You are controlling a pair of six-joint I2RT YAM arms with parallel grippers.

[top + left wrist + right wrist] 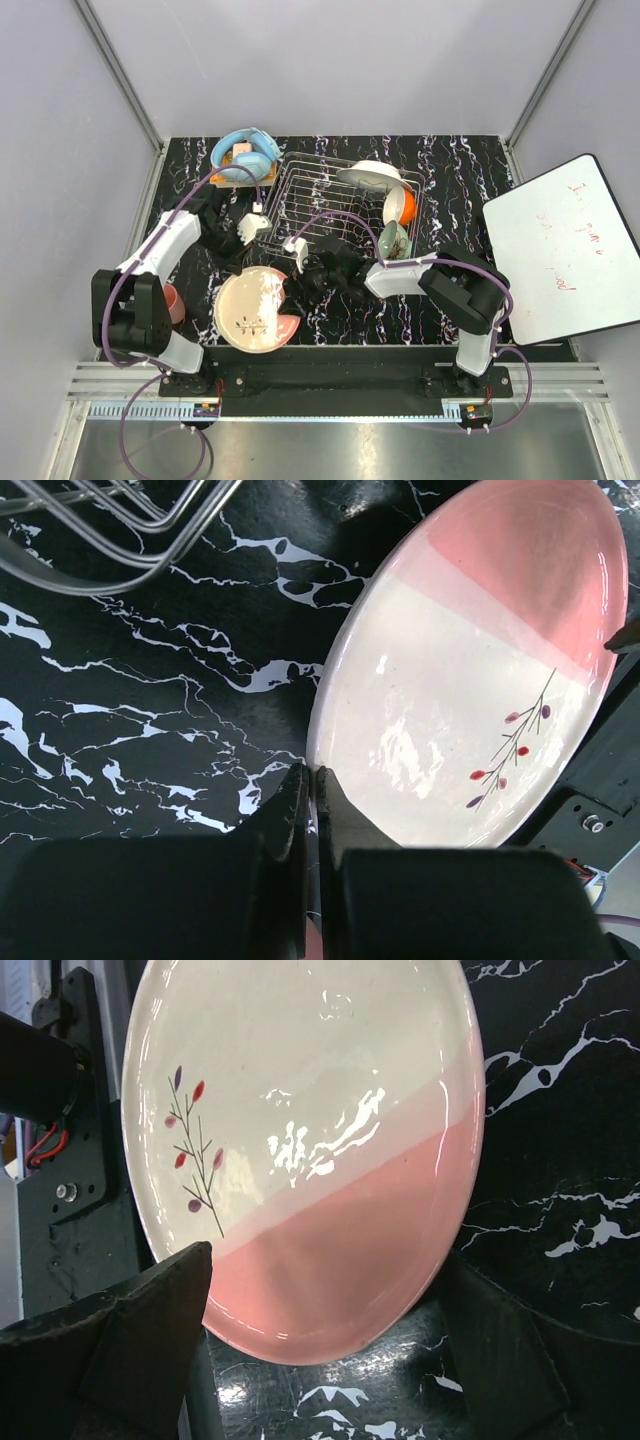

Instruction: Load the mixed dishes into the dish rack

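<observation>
1. Your target is the pink-and-cream plate (250, 305). It is held tilted by the left gripper, at the near left, well short of the dish rack (318, 200).
2. The right gripper (328, 1253) is the one set up for it. Its jaws stand fully apart and hold nothing. The plate's pink end sits between the two fingers and the cream half runs away ahead.
3. This is the relation that matters: the plate lies straight ahead of the right gripper, pink rim nearest. From the right wrist view you cannot tell whether either finger touches the rim.
4. The plate is round, so it has no long axis to line up on. What counts is that its rim is held up off the table, so I judge the grasp must catch the edge itself.
5. The left gripper (312, 780) is fully closed on the plate's rim. Its tips pinch the plate's cream rim, on the side away from the pink end. It reads as a grasp that holds the plate for the right gripper.
6. The rack lies far and to the right of the plate, so expect the carry to go that way once the right gripper holds the plate.
7. The pink cup (172, 300) waits near the left arm's base, outside the rack.
</observation>
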